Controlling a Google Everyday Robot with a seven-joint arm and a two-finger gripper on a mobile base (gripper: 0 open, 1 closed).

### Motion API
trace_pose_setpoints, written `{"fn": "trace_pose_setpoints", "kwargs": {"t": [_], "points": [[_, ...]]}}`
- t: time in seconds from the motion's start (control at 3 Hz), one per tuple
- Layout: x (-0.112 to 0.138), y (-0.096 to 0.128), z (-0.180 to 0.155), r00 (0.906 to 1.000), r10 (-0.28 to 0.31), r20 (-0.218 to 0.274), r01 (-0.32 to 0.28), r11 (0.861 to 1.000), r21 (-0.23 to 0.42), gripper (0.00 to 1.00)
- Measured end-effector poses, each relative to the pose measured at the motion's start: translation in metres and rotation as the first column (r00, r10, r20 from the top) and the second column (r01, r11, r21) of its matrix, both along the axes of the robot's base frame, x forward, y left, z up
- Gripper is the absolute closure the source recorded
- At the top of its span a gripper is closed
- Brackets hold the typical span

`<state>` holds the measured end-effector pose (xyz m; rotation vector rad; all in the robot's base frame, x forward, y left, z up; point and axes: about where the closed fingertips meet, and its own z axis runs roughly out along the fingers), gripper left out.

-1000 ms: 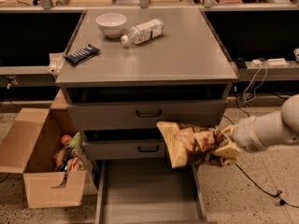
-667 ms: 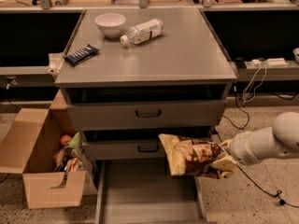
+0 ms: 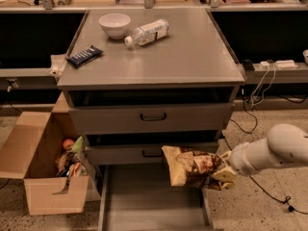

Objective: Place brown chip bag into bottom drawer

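Note:
The brown chip bag (image 3: pixel 190 166), crinkled with a tan-yellow end, hangs in the air over the right side of the open bottom drawer (image 3: pixel 149 201). My gripper (image 3: pixel 222 172) is shut on the bag's right end and comes in from the right on a white arm (image 3: pixel 269 150). The bag sits in front of the middle drawer's face, just above the grey tray of the bottom drawer. The bottom drawer is pulled out toward the camera.
On the cabinet top stand a white bowl (image 3: pixel 114 24), a lying plastic bottle (image 3: pixel 147 32) and a dark blue candy bar wrapper (image 3: pixel 84 56). An open cardboard box (image 3: pixel 43 167) with several items stands on the floor at the left. Cables (image 3: pixel 260 81) lie at the right.
My gripper has moved down and slightly left with the bag, bringing it lower over the open bottom drawer.

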<state>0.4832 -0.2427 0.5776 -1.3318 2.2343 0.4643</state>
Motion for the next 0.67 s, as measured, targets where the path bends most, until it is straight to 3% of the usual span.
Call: {"fn": "trace_pose_setpoints", "kwargs": {"t": [0.33,0.67], "points": [[-0.003,0.013,-0.100,0.9928,-0.028,-0.116,0.020,0.998,-0.068,1.00],[0.001,0.020,-0.157,0.9827,-0.045,-0.180,0.029,0.996,-0.089,1.00]]}}
